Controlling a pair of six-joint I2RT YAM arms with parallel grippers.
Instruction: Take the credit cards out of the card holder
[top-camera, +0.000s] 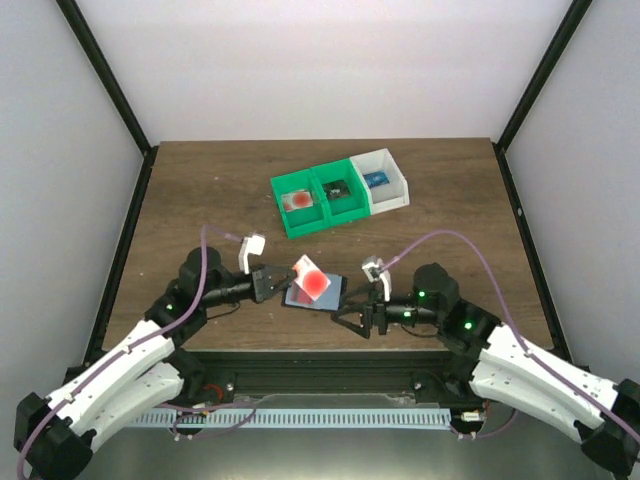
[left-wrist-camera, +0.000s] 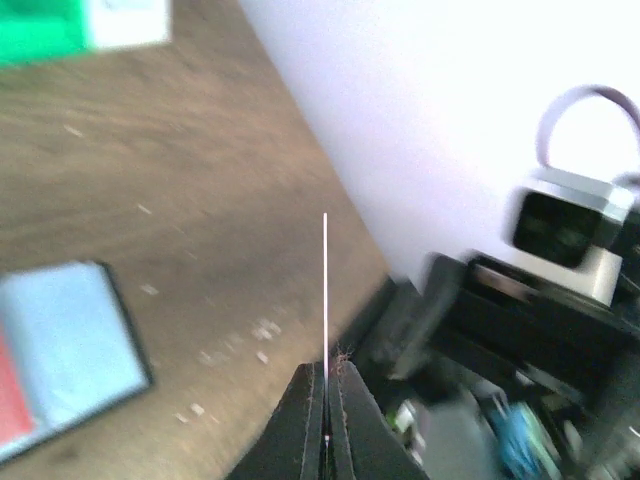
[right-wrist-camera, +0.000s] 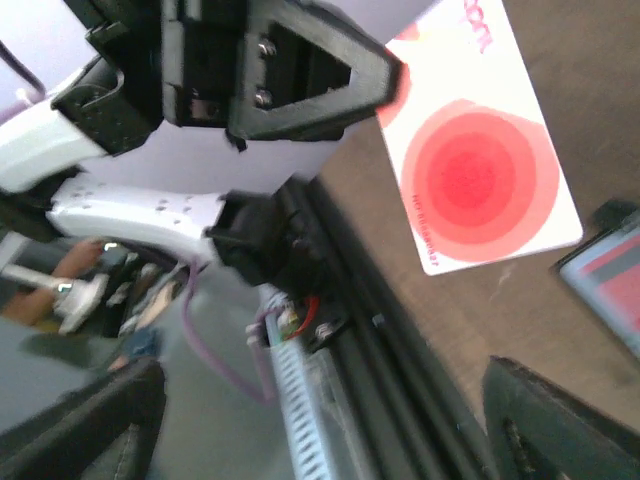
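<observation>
Your left arm reaches in from the near left, its forearm low over the table (top-camera: 200, 190) and its wrist pointing right. The left gripper (top-camera: 270, 284) has its fingers pressed together on one edge of a white card (top-camera: 309, 278) printed with red circles. It pinches the card clear of the table, tilted. From the left wrist the card is edge-on, a thin pale line rising from the shut tips.

In the top view the card overlaps the left end of the card holder (top-camera: 336, 292). The holder lies flat near the near edge, between the two grippers, with a red card (left-wrist-camera: 8, 400) showing in it.

Your right arm comes in from the near right, elbow raised, wrist pointing left. The right gripper (top-camera: 358, 312) has its fingers spread wide and holds nothing, just right of the card holder.

The green bins (top-camera: 312, 222) and the white bin (top-camera: 392, 195) sit at the far centre.
</observation>
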